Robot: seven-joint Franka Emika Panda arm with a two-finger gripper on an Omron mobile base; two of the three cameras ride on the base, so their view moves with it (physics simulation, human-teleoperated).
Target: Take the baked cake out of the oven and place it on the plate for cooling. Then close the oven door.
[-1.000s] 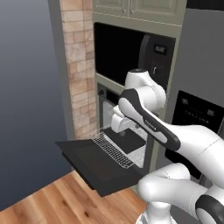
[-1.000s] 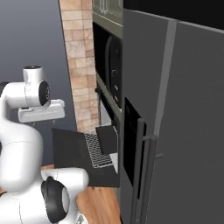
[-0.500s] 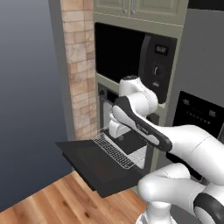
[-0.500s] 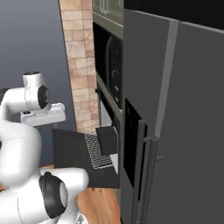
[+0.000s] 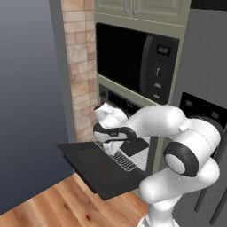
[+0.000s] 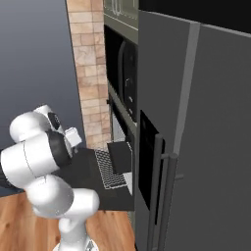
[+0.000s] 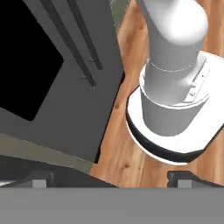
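In front of the open oven [image 5: 116, 98], the left base view shows my arm [image 5: 155, 124] folded low over the oven door [image 5: 95, 166]. The door lies dropped flat on its bottom hinge, under the big black microwave [image 5: 133, 62]. A wire rack [image 5: 126, 160] is slid out above the door, with a dark flat piece [image 5: 135, 146] resting on it. My arm crosses the oven mouth here, so I cannot tell where the cake sits.

From the right base view I get the side angle that the left one lacks. The grey fridge [image 6: 196, 122] stands tight against the oven's near side. The rack and the dark piece jut out past the cabinet face, well above the wooden floor [image 6: 19, 215]. The oven cavity itself is edge-on from here.

The hand view shows my gripper [image 7: 111, 183]. Its two tips stand far apart at the bottom edge with nothing between them, so it is wide open and empty. It looks down and back at the floorboards and the fridge front, away from the oven.

I expect the cake to be light, soft and crumbly. It would want a gentle squeeze low across its sides, not a hard pinch. The door is stiff and heavy, and I judge it best pushed up from under its front edge by the bar handle.
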